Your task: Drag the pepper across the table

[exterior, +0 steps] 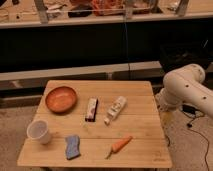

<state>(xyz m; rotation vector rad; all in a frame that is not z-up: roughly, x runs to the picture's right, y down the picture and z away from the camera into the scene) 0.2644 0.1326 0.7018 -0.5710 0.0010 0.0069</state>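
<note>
The pepper (120, 145) is a small orange tapered vegetable with a thin greenish stem tip. It lies near the front edge of the light wooden slatted table (142, 122), slightly right of centre, stem pointing front-left. My white arm (187, 89) stands folded beside the table's right edge, well apart from the pepper. My gripper is open at the lower end of the arm.
On the table are a brown wooden bowl (61, 99) at the back left, a white cup (40, 131) at the front left, a blue sponge (73, 147), a dark snack bar (91, 108) and a white bottle (115, 110) lying mid-table. A long counter (100, 22) runs behind.
</note>
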